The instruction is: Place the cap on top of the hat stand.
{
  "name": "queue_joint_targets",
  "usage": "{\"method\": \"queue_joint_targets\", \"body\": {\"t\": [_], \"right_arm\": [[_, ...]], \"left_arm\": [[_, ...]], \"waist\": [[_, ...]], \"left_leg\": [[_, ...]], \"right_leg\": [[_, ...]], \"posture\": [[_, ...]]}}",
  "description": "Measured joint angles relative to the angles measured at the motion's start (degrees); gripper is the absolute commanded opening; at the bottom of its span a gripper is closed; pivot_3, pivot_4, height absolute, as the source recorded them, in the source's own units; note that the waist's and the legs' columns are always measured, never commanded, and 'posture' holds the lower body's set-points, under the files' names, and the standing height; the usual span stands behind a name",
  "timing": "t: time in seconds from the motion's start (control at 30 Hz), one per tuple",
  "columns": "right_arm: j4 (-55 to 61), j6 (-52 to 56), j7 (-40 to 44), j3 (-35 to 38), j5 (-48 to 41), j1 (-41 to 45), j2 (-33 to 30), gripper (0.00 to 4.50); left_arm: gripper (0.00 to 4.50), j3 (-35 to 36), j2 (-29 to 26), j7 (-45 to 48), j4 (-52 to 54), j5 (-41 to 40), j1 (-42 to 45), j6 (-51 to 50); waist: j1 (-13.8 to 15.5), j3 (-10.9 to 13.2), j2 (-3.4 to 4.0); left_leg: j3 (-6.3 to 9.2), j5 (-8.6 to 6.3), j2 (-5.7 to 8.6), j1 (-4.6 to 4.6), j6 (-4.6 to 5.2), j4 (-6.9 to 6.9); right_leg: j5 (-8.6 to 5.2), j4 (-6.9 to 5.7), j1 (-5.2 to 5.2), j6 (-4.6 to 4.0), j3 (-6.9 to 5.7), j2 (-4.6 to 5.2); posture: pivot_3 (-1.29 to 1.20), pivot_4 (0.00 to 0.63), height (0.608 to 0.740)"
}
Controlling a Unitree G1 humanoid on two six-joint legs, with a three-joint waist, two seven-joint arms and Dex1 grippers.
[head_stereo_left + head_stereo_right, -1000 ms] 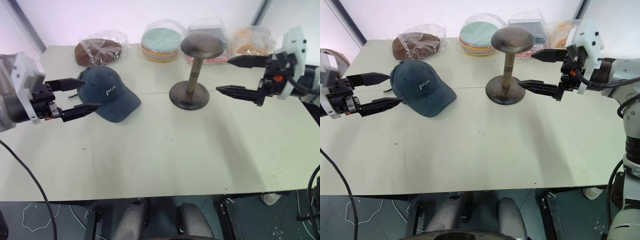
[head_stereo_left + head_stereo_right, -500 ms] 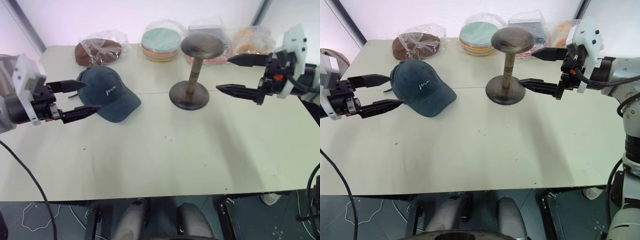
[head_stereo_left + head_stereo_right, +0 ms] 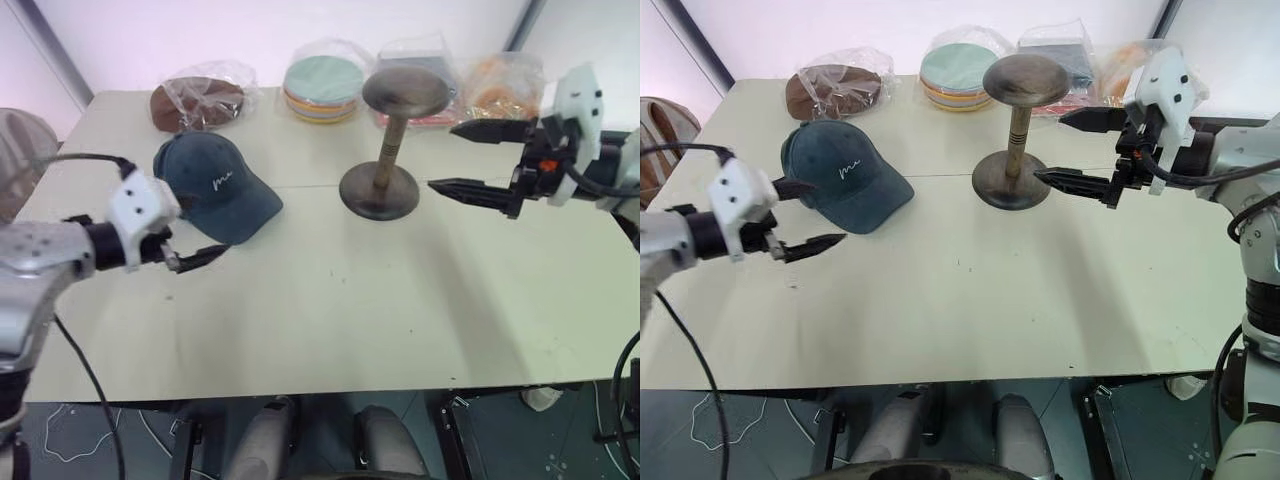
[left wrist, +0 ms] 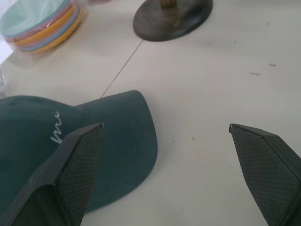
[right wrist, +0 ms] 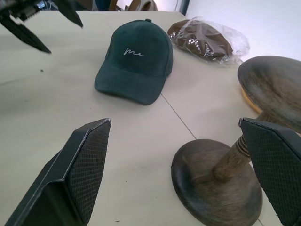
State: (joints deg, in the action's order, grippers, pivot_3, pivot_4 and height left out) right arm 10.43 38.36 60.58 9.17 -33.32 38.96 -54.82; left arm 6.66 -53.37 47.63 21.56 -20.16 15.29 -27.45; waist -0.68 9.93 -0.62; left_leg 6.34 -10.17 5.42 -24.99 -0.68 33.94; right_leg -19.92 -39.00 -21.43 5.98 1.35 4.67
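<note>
Teal cap [image 3: 216, 187], white "me" script, sits just beside your left end effector [image 3: 805, 218], wide open, empty; right end effector [image 3: 470, 160] open, empty too.

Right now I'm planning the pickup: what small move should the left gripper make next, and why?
Probably ease the left gripper forward so its open fingers straddle the cap at the brim. It sits beside the cap, not touching it, and the cap lies flat on the table, away from the hat stand.
</note>
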Motion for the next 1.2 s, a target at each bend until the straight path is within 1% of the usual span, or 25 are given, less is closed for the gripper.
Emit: {"method": "queue_joint_targets", "body": {"t": [0.13, 0.2, 0.3, 0.43, 0.57, 0.7, 0.83, 1.0, 1.2], "right_arm": [[1.5, 0.1, -0.6, 0.0, -0.1, -1.0, 0.3, 4.46], [2.0, 0.1, -0.8, 0.0, -0.2, -1.7, 0.3, 4.46], [2.3, 0.2, -1.2, 0.0, -0.2, -2.4, 0.3, 4.46], [3.0, 0.5, -1.5, 0.0, -0.7, -2.4, 0.3, 4.46], [3.0, 0.8, -1.8, 0.0, -0.8, -2.4, 0.3, 4.46], [3.0, 1.1, -2.0, 0.0, -0.8, -2.4, 0.5, 4.46], [3.1, 1.2, -2.1, 0.0, -0.8, -2.4, 0.9, 4.46], [3.4, 1.3, -2.5, 0.0, -0.8, -2.4, 1.1, 4.46], [4.0, 1.3, -3.0, 0.0, -1.1, -2.4, 1.5, 4.46]], "left_arm": [[4.50, -6.3, 5.3, -6.9, -0.3, 9.4, -0.4, 5.0], [4.50, -9.0, 7.0, -10.2, -0.9, 14.4, -1.2, 7.8], [4.50, -11.9, 8.0, -14.3, -3.1, 21.7, -2.1, 12.3], [4.50, -14.1, 8.4, -20.3, -6.6, 31.5, -2.3, 18.8], [4.50, -15.7, 10.5, -25.8, -10.4, 39.0, -3.2, 22.9], [4.50, -17.1, 13.3, -28.8, -14.7, 42.6, -3.2, 25.1], [4.50, -18.1, 14.9, -29.4, -17.9, 44.5, -2.6, 27.3], [4.50, -19.3, 17.4, -31.0, -22.0, 47.2, 0.5, 29.8], [4.50, -20.1, 20.1, -36.2, -30.0, 50.9, 5.0, 32.6]], "waist": [[0.0, 0.0, 0.00], [0.0, 0.0, -0.01], [0.0, 0.0, -0.01], [0.1, 0.0, -0.01], [0.1, 0.0, 0.00], [0.1, 0.0, -0.01], [0.2, 0.0, 0.02], [1.0, 0.0, 0.04], [1.4, -0.1, 0.03]], "left_leg": [[0.00, 0.00, 0.00, -0.05, 0.01, 0.07], [0.01, -0.01, 0.00, -0.07, 0.01, 0.09], [0.01, -0.01, 0.00, -0.08, 0.02, 0.09], [0.01, -0.01, 0.01, -0.09, 0.02, 0.10], [0.02, -0.01, 0.01, -0.09, 0.02, 0.11], [0.03, -0.01, 0.02, -0.10, 0.02, 0.16], [0.03, -0.01, 0.02, -0.11, 0.02, 0.18], [0.05, -0.01, 0.05, -0.11, 0.02, 0.27], [0.06, -0.01, 0.07, -0.11, 0.03, 0.32]], "right_leg": [[0.00, -0.01, -0.02, 0.01, -0.02, -0.01], [0.00, -0.02, -0.03, 0.01, -0.04, -0.02], [0.00, -0.04, -0.06, 0.01, -0.04, -0.03], [0.01, -0.04, -0.05, 0.01, -0.05, -0.02], [0.01, -0.06, -0.05, 0.02, -0.06, -0.02], [0.01, -0.07, -0.05, 0.03, -0.08, -0.02], [0.01, -0.09, -0.05, 0.03, -0.09, -0.02], [0.05, -0.11, -0.01, 0.09, -0.11, -0.01], [0.08, -0.13, 0.00, 0.14, -0.11, -0.01]], "posture": [[0.00, 0.150, 0.740], [0.00, 0.150, 0.740], [0.00, 0.150, 0.740], [0.00, 0.150, 0.740], [0.00, 0.150, 0.740], [0.00, 0.150, 0.740], [0.00, 0.150, 0.740], [0.00, 0.150, 0.740], [0.00, 0.150, 0.740]]}}
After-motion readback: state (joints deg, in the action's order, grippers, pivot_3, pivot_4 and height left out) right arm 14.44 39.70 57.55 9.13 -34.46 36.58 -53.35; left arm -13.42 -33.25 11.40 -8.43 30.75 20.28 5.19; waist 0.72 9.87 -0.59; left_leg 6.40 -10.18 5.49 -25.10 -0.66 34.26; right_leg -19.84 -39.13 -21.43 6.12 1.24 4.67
